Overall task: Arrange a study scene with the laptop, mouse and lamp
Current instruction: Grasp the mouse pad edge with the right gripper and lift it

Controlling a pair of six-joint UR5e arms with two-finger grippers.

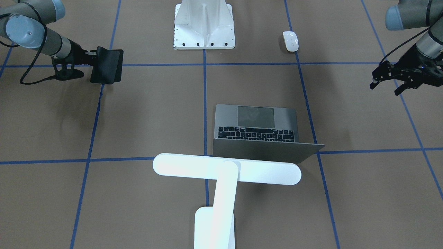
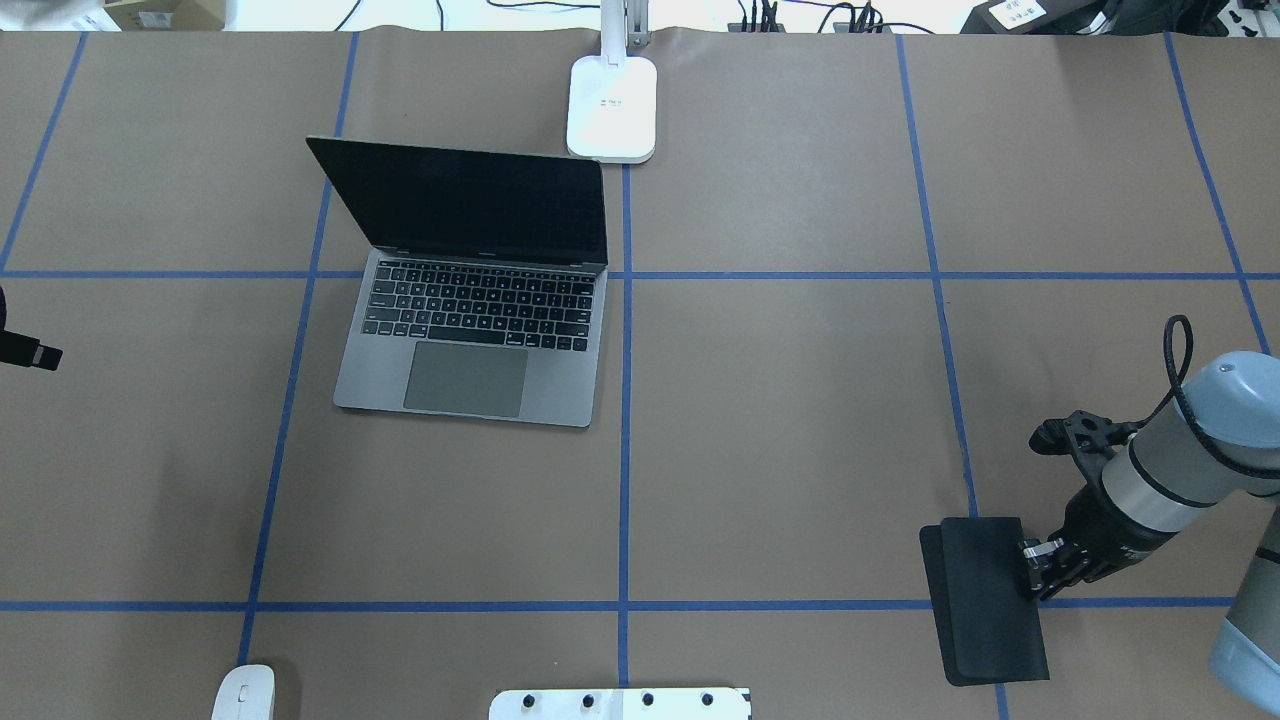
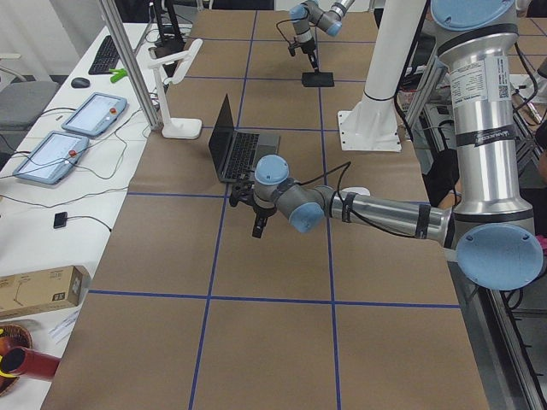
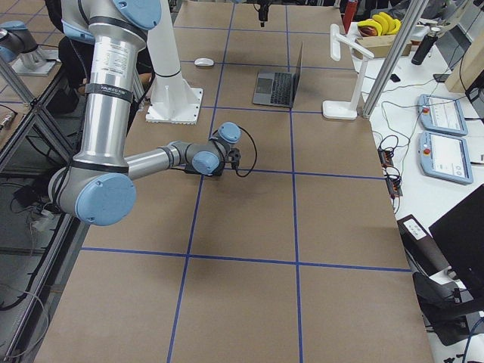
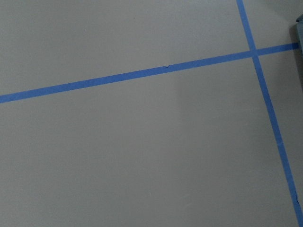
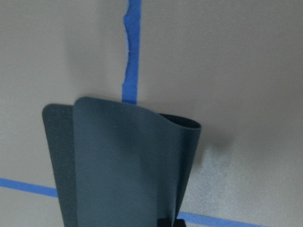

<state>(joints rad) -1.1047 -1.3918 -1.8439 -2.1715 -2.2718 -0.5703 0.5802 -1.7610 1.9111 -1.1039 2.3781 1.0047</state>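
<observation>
Left gripper (image 1: pixel 385 88) well left of the open laptop (image 2: pixel 470 340), 2 fingers spread, empty, mouse (image 2: pixel 245 693) well nearer the robot than laptop, lamp (image 2: pixel 612 110) just behind laptop's right rear corner, right gripper (image 2: pixel 1040 572) far right of laptop, pinching black mat (image 2: pixel 985 600) edge

The table (image 2: pixel 800 420) was brown with a blue tape grid (image 2: pixel 626 450). The laptop (image 2: pixel 480 340) was grey, keys black, screen dark. The mouse (image 2: pixel 245 692), lamp (image 1: pixel 226 169) and pedestal (image 1: pixel 204 27) were white. The mat (image 2: pixel 985 600) at the right gripper (image 2: pixel 1030 575) was black.
</observation>
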